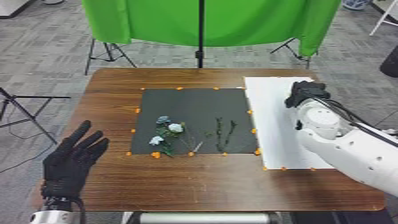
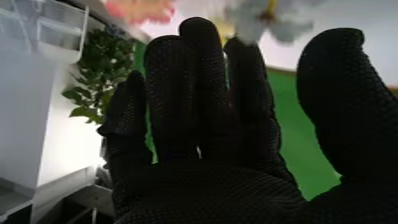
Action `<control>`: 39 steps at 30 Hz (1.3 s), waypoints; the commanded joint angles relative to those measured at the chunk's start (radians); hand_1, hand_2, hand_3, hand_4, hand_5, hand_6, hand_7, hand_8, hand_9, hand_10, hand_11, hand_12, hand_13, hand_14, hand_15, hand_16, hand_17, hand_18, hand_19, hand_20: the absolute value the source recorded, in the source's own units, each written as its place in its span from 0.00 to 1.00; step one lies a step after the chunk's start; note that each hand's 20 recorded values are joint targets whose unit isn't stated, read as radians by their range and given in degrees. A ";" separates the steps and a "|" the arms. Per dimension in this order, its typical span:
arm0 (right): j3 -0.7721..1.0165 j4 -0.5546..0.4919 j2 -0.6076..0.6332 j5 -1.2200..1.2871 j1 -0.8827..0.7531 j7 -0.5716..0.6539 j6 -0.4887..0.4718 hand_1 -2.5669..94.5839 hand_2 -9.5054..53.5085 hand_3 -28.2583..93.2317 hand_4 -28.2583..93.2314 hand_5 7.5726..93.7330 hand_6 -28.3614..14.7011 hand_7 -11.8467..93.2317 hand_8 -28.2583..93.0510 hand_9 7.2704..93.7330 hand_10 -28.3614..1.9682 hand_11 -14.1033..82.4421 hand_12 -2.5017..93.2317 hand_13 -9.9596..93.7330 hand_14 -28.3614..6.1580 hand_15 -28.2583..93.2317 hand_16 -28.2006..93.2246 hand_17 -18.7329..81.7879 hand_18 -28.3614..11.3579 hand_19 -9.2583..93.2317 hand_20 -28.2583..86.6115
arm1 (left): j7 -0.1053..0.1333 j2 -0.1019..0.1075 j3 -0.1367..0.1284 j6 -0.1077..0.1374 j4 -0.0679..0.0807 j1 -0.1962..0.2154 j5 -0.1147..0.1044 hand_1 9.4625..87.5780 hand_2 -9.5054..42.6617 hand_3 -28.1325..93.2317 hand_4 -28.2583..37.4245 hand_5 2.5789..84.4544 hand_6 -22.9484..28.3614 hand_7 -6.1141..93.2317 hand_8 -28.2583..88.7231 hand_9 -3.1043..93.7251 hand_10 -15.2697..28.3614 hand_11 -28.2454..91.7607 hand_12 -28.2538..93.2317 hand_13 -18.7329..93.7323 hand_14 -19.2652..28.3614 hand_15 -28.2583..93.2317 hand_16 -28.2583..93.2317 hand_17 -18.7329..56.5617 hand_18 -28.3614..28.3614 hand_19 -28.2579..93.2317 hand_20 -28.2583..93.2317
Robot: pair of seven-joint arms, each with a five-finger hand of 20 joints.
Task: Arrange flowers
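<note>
Because the flowers have to be picked up one at a time, they seem to have been laid out on the dark mat point(image 1: 195, 104) with a little room between them. At its near left part lie the blue-grey flower point(image 1: 163, 120), the white flower point(image 1: 176, 128) and the pale blue flower point(image 1: 156, 140), blooms close together; to their right on the same mat, two leafy twigs point(image 1: 226, 134) lie roughly side by side, probably so each stem can be pinched alone. Orange tabs point(image 1: 156, 155) run round the mat's edges, I'd guess to keep it flat on the desk point(image 1: 200, 182). Right of the mat is a white sheet point(image 1: 273, 102), and over its far part is the right hand point(image 1: 308, 95), fingers straight and close to one another, thumb well apart, clamped on nothing. Past those fingers, in the wrist view, are a pink flower point(image 2: 142, 10) and a pale flower point(image 2: 275, 20); I can't tell where they sit relative to the mat. Left of the mat, the left hand point(image 1: 67, 162) has its fingers spread and holds nothing, set aside, I suppose, so the right can work freely. The likely next need is a gentle grip low on a stem, since squeezed petals could crumple.
</note>
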 commanded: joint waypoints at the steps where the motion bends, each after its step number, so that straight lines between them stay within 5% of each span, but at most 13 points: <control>1: -0.015 0.039 -0.038 -0.037 -0.024 0.033 -0.034 0.42 0.00 0.89 0.00 0.67 0.76 0.28 0.12 0.72 0.58 0.45 0.19 0.68 0.55 0.83 0.35 0.40 0.17 0.88 0.67 | 0.009 -0.003 0.004 0.014 0.004 0.011 -0.010 0.13 0.28 0.90 0.00 0.41 0.59 0.17 0.16 0.40 0.80 0.40 0.32 0.38 1.00 0.63 0.17 0.12 0.99 0.68 0.30; 3: -0.024 0.043 -0.038 -0.049 -0.027 0.033 -0.026 0.47 0.00 0.85 0.00 0.72 0.77 0.28 0.16 0.78 0.64 0.41 0.24 0.71 0.59 0.82 0.36 0.41 0.18 0.88 0.67 | 0.022 0.004 0.008 0.017 0.004 0.012 -0.016 0.13 0.28 0.91 0.00 0.41 0.59 0.18 0.16 0.40 0.80 0.40 0.32 0.38 1.00 0.63 0.17 0.12 0.99 0.68 0.31; 6: -0.040 0.040 -0.026 -0.082 -0.030 0.024 0.021 0.58 0.00 0.78 0.00 0.87 0.78 0.27 0.22 0.94 0.74 0.28 0.36 0.77 0.67 0.79 0.41 0.45 0.22 0.91 0.65 | 0.012 -0.007 0.004 0.014 0.002 0.012 -0.008 0.13 0.28 0.91 0.00 0.41 0.59 0.18 0.16 0.40 0.80 0.40 0.32 0.38 1.00 0.63 0.17 0.12 0.99 0.68 0.31; 9: -0.004 0.000 -0.009 -0.088 -0.053 0.010 0.066 0.61 0.00 0.76 0.00 0.92 0.79 0.26 0.23 0.99 0.76 0.31 0.37 0.80 0.70 0.79 0.41 0.47 0.24 0.92 0.65 | 0.009 -0.014 0.000 0.017 -0.002 0.016 -0.006 0.13 0.28 0.91 0.00 0.41 0.59 0.18 0.16 0.40 0.80 0.40 0.32 0.38 1.00 0.63 0.17 0.12 0.99 0.68 0.31; 10: 0.010 -0.029 0.005 -0.095 -0.064 0.005 0.086 0.61 0.00 0.77 0.00 0.92 0.79 0.26 0.23 0.99 0.76 0.31 0.37 0.81 0.70 0.79 0.41 0.47 0.24 0.93 0.65 | -0.007 -0.022 -0.004 0.012 -0.001 0.009 0.001 0.13 0.28 0.91 0.00 0.41 0.59 0.18 0.16 0.40 0.80 0.40 0.32 0.38 1.00 0.63 0.17 0.12 0.99 0.68 0.31; 18: 0.061 -0.271 -0.008 -0.142 -0.103 -0.145 0.213 0.59 0.00 0.80 0.00 0.92 0.76 0.26 0.23 1.00 0.75 0.32 0.37 0.81 0.70 0.79 0.42 0.47 0.24 0.93 0.65 | -0.020 -0.038 -0.025 0.009 -0.009 0.017 0.009 0.13 0.28 0.91 0.00 0.41 0.59 0.18 0.16 0.40 0.80 0.40 0.32 0.38 1.00 0.63 0.17 0.12 0.99 0.68 0.31; 21: 0.081 -0.336 -0.056 -0.153 -0.132 -0.204 0.164 0.58 0.00 0.81 0.00 0.92 0.75 0.26 0.24 0.99 0.74 0.32 0.38 0.79 0.69 0.79 0.43 0.46 0.23 0.93 0.65 | -0.012 -0.021 -0.016 0.012 -0.007 0.015 0.000 0.13 0.28 0.91 0.00 0.41 0.59 0.18 0.16 0.40 0.80 0.40 0.32 0.38 1.00 0.63 0.17 0.12 0.99 0.68 0.31; 36: -0.009 -0.339 -0.193 -0.198 -0.186 -0.287 0.114 0.57 0.00 0.81 0.00 0.91 0.77 0.26 0.23 0.96 0.71 0.37 0.37 0.77 0.65 0.80 0.42 0.45 0.21 0.92 0.66 | -0.041 -0.036 -0.016 0.005 -0.003 0.010 0.010 0.13 0.28 0.91 0.00 0.41 0.59 0.18 0.16 0.40 0.80 0.40 0.32 0.38 1.00 0.63 0.16 0.12 0.98 0.68 0.31; 39: -0.009 -0.335 -0.205 -0.211 -0.192 -0.295 0.079 0.56 0.00 0.81 0.00 0.89 0.77 0.26 0.23 0.94 0.70 0.38 0.36 0.77 0.64 0.81 0.41 0.44 0.21 0.92 0.66 | -0.007 0.007 -0.005 0.026 -0.004 0.015 -0.017 0.13 0.28 0.91 0.00 0.41 0.59 0.18 0.16 0.40 0.80 0.40 0.32 0.38 1.00 0.63 0.16 0.12 0.98 0.68 0.31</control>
